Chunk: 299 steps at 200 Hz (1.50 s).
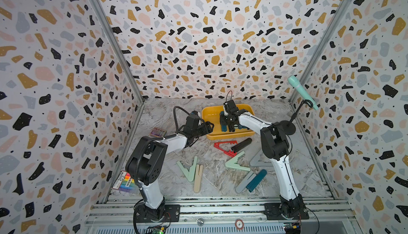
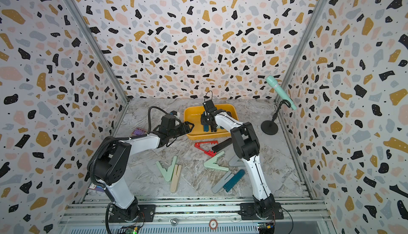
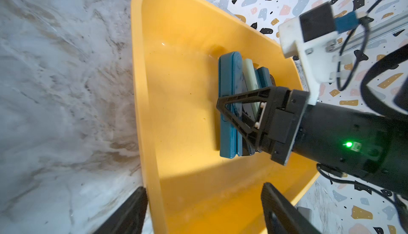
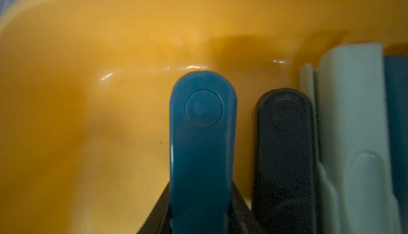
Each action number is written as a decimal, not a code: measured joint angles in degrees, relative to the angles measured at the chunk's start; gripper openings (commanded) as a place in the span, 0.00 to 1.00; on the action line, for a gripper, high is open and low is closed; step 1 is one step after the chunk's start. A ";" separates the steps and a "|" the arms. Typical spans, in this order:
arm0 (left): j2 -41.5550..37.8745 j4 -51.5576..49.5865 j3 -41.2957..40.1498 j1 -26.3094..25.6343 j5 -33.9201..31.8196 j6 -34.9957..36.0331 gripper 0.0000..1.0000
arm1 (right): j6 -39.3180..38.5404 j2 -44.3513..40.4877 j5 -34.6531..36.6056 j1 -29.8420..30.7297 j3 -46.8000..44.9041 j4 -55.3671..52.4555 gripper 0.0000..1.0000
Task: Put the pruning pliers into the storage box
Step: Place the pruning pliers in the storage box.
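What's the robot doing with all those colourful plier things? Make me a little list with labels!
box: yellow storage box, at the back of the table
in the box: dark teal pliers, black pliers, mint pliers, side by side
right gripper: inside the box, fingers on both sides of the dark teal pliers; grip unclear
left gripper: open, empty, at the box's edge
on the table: red pliers, beige pliers, more in other colours
not pliers: mint microphone
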 measured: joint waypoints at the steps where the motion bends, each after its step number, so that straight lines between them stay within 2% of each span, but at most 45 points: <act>1: -0.02 0.02 0.00 0.00 0.00 0.00 0.81 | -0.15 0.15 0.07 0.00 0.15 -0.17 0.45; 48: -0.85 -0.02 -0.04 1.57 -0.22 0.28 0.82 | -1.73 2.40 0.46 0.46 3.98 -3.54 0.48; 54: -1.01 0.00 -0.07 1.75 -0.22 0.35 0.82 | -1.84 2.47 0.48 0.48 4.17 -3.91 0.43; 64: -1.14 0.04 -0.20 1.92 -0.22 0.42 0.81 | -2.19 2.67 0.50 0.61 4.63 -4.50 0.24; 71: -1.14 0.09 -0.28 1.97 -0.20 0.42 0.81 | -2.16 2.93 0.57 0.63 5.01 -4.81 0.15; 87: -1.14 0.13 -0.79 1.97 -0.20 0.44 0.81 | -2.25 3.39 0.87 0.87 6.29 -5.57 0.02; 114: -1.14 0.11 -1.44 2.16 -0.15 0.42 0.80 | -2.47 4.00 1.18 1.07 8.00 -6.67 0.00; 127: -1.14 0.20 -1.60 2.21 -0.13 0.42 0.80 | -2.34 4.11 1.55 1.11 8.33 -6.95 0.19; 145: -1.14 0.44 -1.73 2.23 -0.11 0.42 0.80 | -1.77 4.11 2.91 1.11 8.33 -7.30 0.31; 177: -1.14 0.96 -1.73 2.23 -0.11 0.42 0.80 | -0.26 4.74 5.09 1.11 8.79 -7.91 0.36; 193: -1.14 1.25 -1.73 2.23 -0.09 0.42 0.80 | 0.44 5.35 6.01 1.14 9.86 -8.22 0.42; 218: -1.14 1.36 -1.73 2.23 0.11 0.42 0.80 | 0.85 6.29 7.85 1.42 11.37 -9.07 0.46; 299: -1.07 1.55 -1.73 2.23 1.27 0.44 0.80 | 0.98 6.75 11.61 1.70 12.31 -10.54 0.46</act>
